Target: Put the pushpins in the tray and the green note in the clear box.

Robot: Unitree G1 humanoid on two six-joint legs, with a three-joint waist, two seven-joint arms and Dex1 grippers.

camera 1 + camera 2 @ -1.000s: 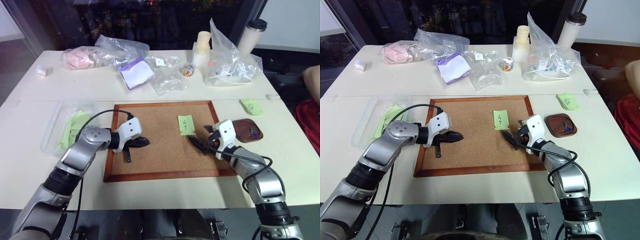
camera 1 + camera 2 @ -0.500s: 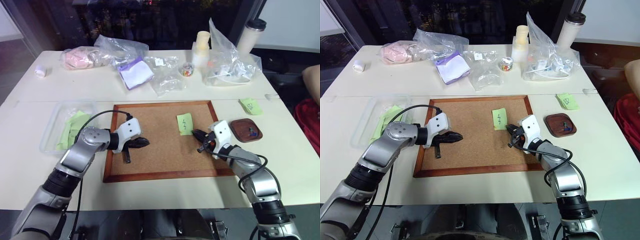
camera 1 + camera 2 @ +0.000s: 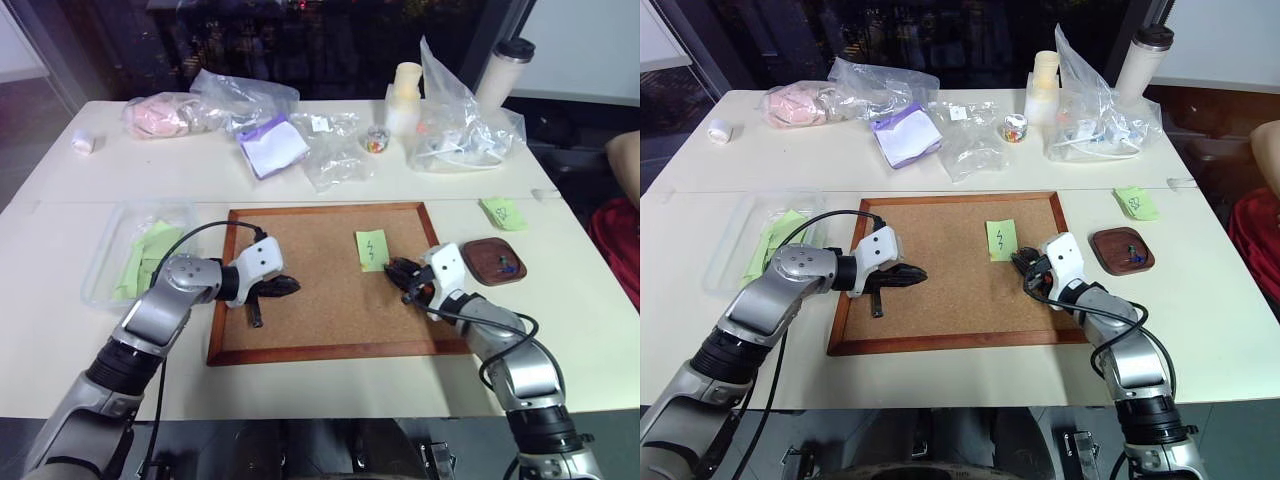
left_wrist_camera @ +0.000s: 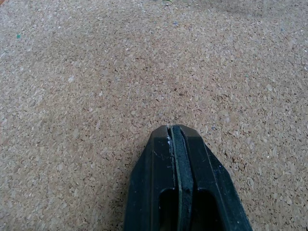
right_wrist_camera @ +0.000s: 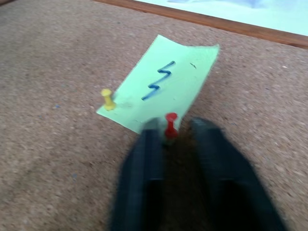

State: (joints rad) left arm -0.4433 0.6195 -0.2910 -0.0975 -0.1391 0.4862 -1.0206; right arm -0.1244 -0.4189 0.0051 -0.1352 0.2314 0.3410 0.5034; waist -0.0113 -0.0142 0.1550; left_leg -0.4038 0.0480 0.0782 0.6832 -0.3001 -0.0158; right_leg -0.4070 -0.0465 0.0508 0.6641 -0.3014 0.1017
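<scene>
Working from the left of the corkboard (image 3: 300,290), I have the clear box (image 3: 110,262) lying on the table just off the board's left edge, with several green slips already in it. My left gripper (image 3: 284,286) hangs over the board's left half, fingers pressed flat together with nothing between them — idle for now.

Near the middle of the board, toward its far edge, sits the green note (image 5: 161,82), zigzag scribble up, pinned to the cork at its two near corners by a yellow pushpin (image 5: 108,98) and a red pushpin (image 5: 170,124). My right gripper (image 5: 168,132) is at the note's near-right corner with its fingers partly apart, one on each side of the red pin's head. I can't tell from the blur whether the pads touch it yet, so I don't count it as held.

Off the board's right edge lies the tray (image 3: 494,261), with at least one blue pin in it, and beyond that a second green note (image 3: 502,211) with another mark, which I leave alone.

So I judge the step in hand to be pulling the pins, red first. Next I need to close squarely on the red head, pull straight up out of the cork without dragging the paper, and carry it right to the tray — then the yellow pin, and only after that the note goes left to the box.
</scene>
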